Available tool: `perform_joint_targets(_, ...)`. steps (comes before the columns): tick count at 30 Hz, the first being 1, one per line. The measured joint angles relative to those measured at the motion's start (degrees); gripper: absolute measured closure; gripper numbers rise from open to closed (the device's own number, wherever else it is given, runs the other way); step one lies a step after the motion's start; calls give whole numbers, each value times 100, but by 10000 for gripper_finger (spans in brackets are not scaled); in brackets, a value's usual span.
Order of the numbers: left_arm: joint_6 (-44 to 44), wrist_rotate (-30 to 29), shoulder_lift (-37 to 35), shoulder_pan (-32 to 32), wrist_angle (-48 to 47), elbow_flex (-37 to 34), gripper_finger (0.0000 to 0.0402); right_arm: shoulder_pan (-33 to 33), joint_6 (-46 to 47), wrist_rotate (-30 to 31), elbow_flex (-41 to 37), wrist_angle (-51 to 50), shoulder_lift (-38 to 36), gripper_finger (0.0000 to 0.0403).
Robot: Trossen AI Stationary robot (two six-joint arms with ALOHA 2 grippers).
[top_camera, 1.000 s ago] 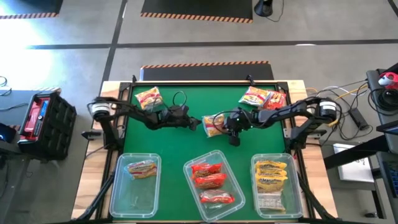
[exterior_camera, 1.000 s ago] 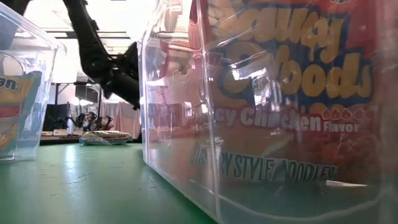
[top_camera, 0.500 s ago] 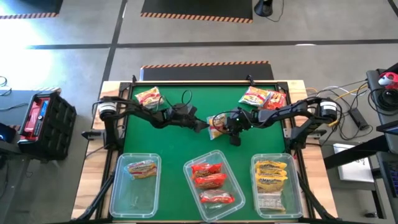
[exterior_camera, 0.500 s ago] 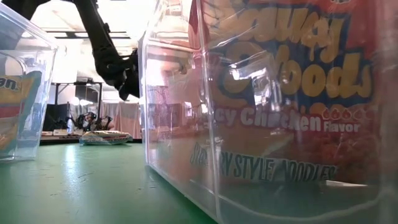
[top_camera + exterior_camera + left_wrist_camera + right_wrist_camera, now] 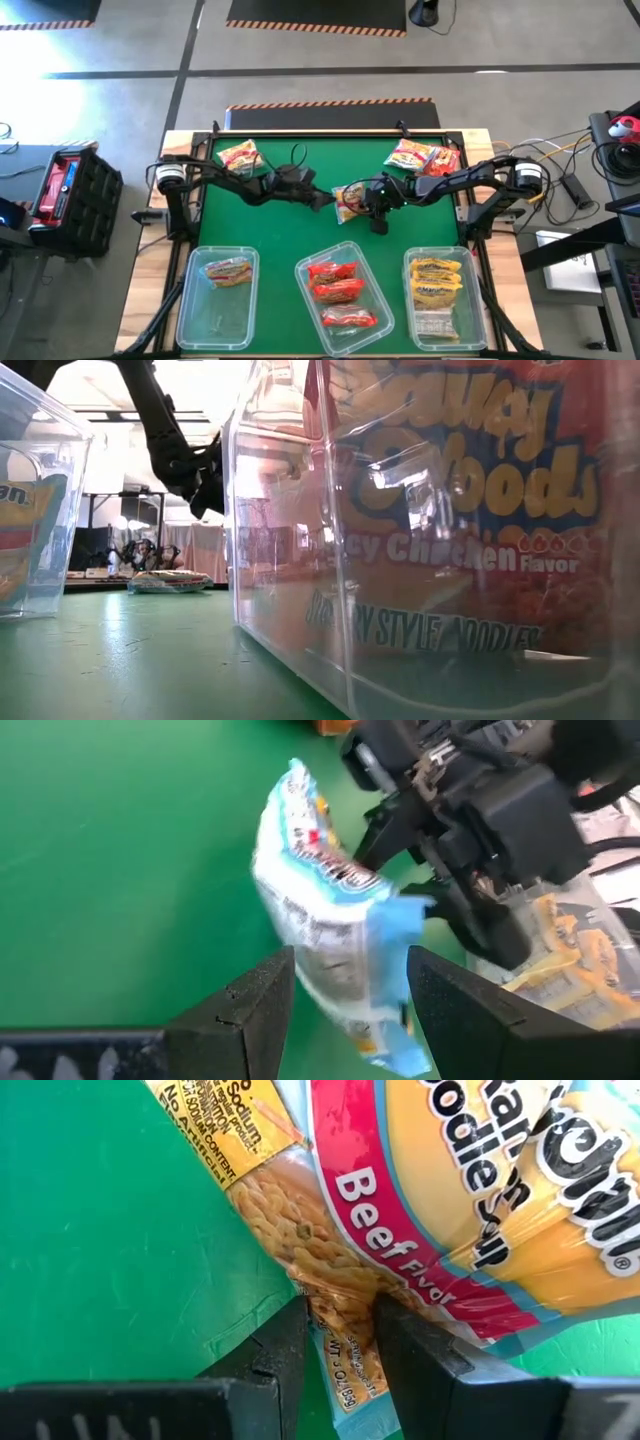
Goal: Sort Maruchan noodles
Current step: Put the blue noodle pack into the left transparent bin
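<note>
Left gripper [image 5: 326, 200] has reached right gripper's [image 5: 362, 200] packet [image 5: 347, 199].

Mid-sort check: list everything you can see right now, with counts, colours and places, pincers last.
Held packet: 1, yellow-pink, mid-table.
Far-left packet: 1, pink-yellow, on mat.
Far-right packets: a small pile, pink-yellow, on mat.
Left bin: 1, clear, one packet inside.
Middle bin: 1, clear, three red packets.
Right bin: 1, clear, yellow packets.
Mat: 1, green.
Crate: 1, black, left of the table.
Right pincer: shut on held packet.
Left pincer: open around the packet's other end.
</note>
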Motion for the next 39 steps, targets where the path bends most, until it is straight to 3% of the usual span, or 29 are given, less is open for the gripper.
perform_joint_targets(26,220,-355,-2,-34,-635,286,218,2,15,7,-2,196,0,294)
perform_joint_targets(39,-27,-241,-2,-54,-590,286,143,2,15,3,0,218,0,294)
